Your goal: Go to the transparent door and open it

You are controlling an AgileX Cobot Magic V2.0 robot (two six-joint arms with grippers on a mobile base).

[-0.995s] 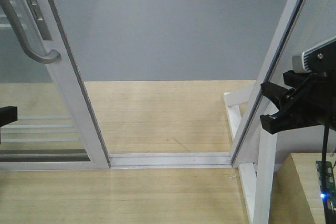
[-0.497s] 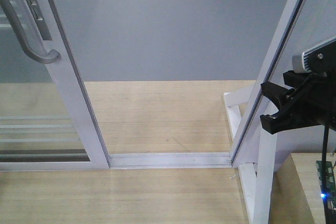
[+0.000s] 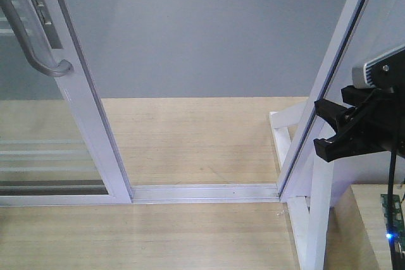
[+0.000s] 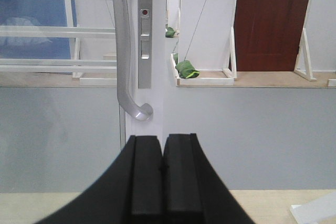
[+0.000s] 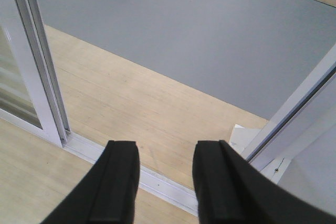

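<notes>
Glossy white framing marks the transparent door (image 3: 76, 102), which you will find at the left of the front-facing view, slid aside so that a wide gap stands between its stile and the white frame post (image 3: 335, 74) on the right. Its curved silver-grey pull handle (image 3: 35, 49) sits on that stile near the top left corner, and thin white horizontal bars (image 3: 44, 154) show through the glass lower down. A white floor track (image 3: 205, 192) runs along the wood floor (image 3: 190, 134) between door and post, and beyond the wood lies a grey-blue floor (image 3: 202, 36). Your left gripper (image 4: 161, 179) is clenched, its two black fingers pressed flat together with nothing between them; in its wrist view it sits just below the hooked lower end of the pull handle (image 4: 128, 72), apart from it, facing the stile (image 4: 157, 51). A dark red door (image 4: 270, 19) stands far off at the right in that view. Your right gripper (image 5: 163, 182) is released, its fingers spread with only floor showing between them, held on the near side of the doorway. You can see it in the front-facing view (image 3: 329, 132) at the right, beside the post.
</notes>
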